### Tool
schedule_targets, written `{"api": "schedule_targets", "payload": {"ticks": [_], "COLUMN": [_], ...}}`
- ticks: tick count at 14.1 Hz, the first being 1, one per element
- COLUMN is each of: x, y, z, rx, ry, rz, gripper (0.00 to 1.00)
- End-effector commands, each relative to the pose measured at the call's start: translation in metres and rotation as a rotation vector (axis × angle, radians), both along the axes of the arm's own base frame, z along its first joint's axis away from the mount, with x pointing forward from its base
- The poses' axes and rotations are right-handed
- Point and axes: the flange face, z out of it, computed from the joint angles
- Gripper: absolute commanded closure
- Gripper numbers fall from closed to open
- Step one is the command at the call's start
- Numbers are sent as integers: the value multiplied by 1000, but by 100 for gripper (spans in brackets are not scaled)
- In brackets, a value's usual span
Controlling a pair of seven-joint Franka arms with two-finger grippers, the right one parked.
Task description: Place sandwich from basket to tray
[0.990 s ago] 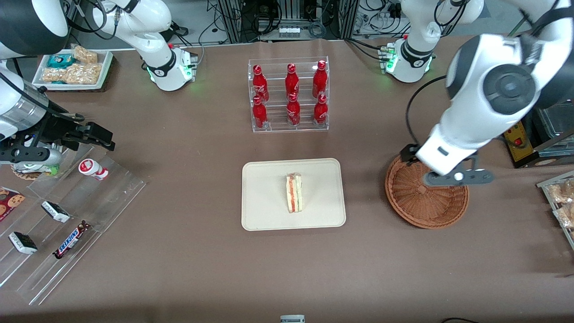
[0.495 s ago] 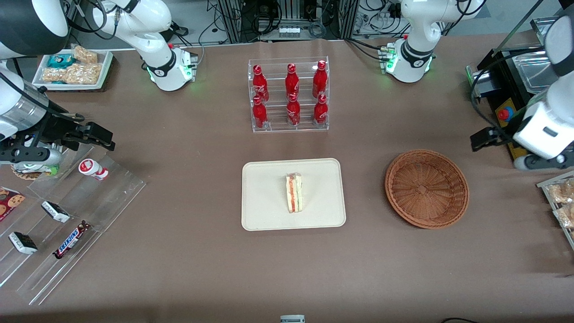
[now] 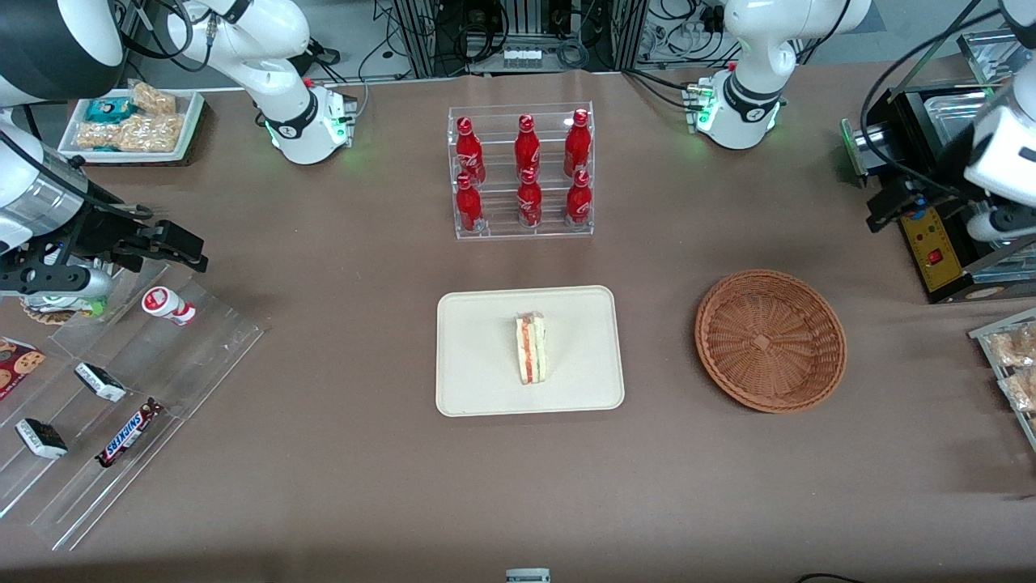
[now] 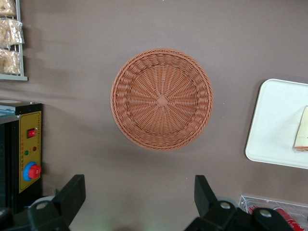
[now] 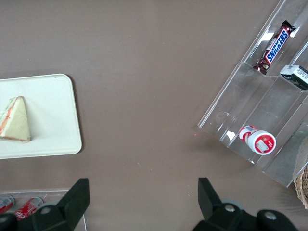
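Observation:
The sandwich (image 3: 531,350) lies on the cream tray (image 3: 477,405) in mid-table; both also show in the left wrist view, the sandwich (image 4: 302,132) on the tray (image 4: 274,125), and in the right wrist view, the sandwich (image 5: 15,120) on the tray (image 5: 53,120). The round wicker basket (image 3: 769,340) stands empty beside the tray, toward the working arm's end, and is seen whole in the left wrist view (image 4: 161,98). My left gripper (image 3: 898,202) is raised high near that end of the table, well away from the basket. Its jaws are wide open and empty (image 4: 138,197).
A clear rack of red bottles (image 3: 522,174) stands farther from the camera than the tray. A black box with a red button (image 3: 935,251) and bagged snacks (image 3: 1012,364) sit by the working arm. A stepped acrylic rack (image 3: 121,389) with snack bars lies toward the parked arm's end.
My left arm has lifted off from over the basket and swung out toward its own end of the table, then farther from the camera. Sandwich, tray and basket have not moved.

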Motion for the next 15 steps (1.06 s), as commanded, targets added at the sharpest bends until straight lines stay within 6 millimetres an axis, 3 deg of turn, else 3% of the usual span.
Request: {"api": "schedule_targets", "payload": {"ticks": [1,3,5,9,15], "x": [-1,-3,-3,-6,-8], "y": [-2,5,30,54,68], "z": [5,12,16,17,27], "rx": [2,-3,-8,-12,-16], "ry": [-22,-21,-15,-6,-7], "rz": [26,25,-56,-72,-117], "gripper": [0,0,0,0,0]}}
